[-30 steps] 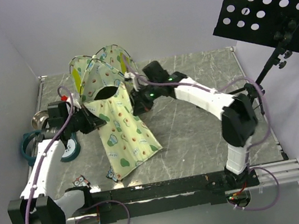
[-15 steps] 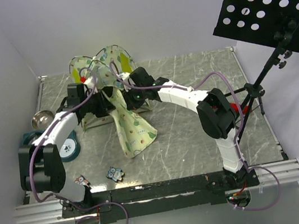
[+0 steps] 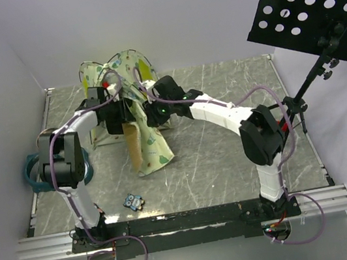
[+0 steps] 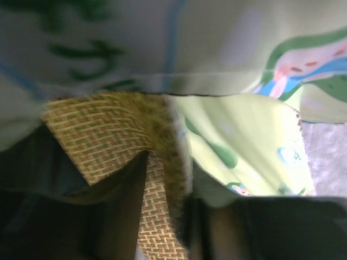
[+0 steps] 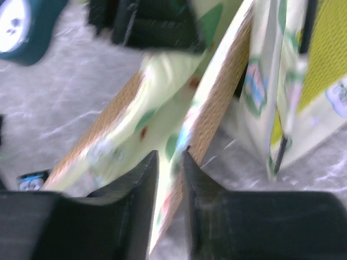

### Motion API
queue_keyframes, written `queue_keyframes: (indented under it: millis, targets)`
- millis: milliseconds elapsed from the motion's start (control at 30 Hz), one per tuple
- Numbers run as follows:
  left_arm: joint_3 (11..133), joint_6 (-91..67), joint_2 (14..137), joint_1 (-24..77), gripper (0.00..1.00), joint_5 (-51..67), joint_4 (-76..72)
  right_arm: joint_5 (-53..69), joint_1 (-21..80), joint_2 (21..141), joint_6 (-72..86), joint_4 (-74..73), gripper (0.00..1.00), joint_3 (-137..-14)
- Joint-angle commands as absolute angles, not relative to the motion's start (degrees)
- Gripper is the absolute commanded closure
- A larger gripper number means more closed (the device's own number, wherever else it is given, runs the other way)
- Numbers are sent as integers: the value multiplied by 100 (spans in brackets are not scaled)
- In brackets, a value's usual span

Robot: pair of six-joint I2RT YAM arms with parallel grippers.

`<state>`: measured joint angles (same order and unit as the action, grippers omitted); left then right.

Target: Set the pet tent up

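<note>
The pet tent [image 3: 119,67] stands on the surface [image 3: 231,160], hoops arched, dome opened out. I judge setup over half done, with only placing the mat [image 3: 151,148] left. That mat droops folded in front of the tent. Left arm [image 3: 83,121] at the tent's front-left: jaws narrowly apart. Right arm [image 3: 213,109] at its front-right: jaws narrowly apart about the mat's edge, grip uncertain.

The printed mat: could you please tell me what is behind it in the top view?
The pet tent stands behind it, its arched top showing. The mat, the left arm and the right arm hide its lower part and base.
</note>
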<state>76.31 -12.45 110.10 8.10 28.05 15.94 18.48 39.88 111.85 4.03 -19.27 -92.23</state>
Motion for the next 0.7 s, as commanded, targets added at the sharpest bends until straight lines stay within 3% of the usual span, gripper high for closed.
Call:
queue_keyframes:
  millis: [0, 100, 167, 300, 500, 667]
  targets:
    - [7585, -687, 10715, 510, 56, 2407, 1934, 2512, 4008, 10223, 624, -2180, 58, -8939]
    - [7506, -256, 10014, 501, 31, 3170, 1829, 2707, 3982, 9836, 668, -2241, 52, -8685]
    - [7392, -202, 9477, 510, 1, 3497, 1601, 2786, 3903, 9643, 694, -2381, 47, -8509]
    - [7637, -342, 8887, 484, 0, 3560, 1836, 2777, 3666, 9256, 703, -2399, 34, -7789]
    - [7664, -1063, 8412, 18, 1, 3059, 2714, 3136, 3235, 9220, 808, -2558, 30, -7304]
    - [6902, -730, 7535, -308, 0, 3059, 3900, 3463, 3199, 9071, 922, -2497, 24, -6997]
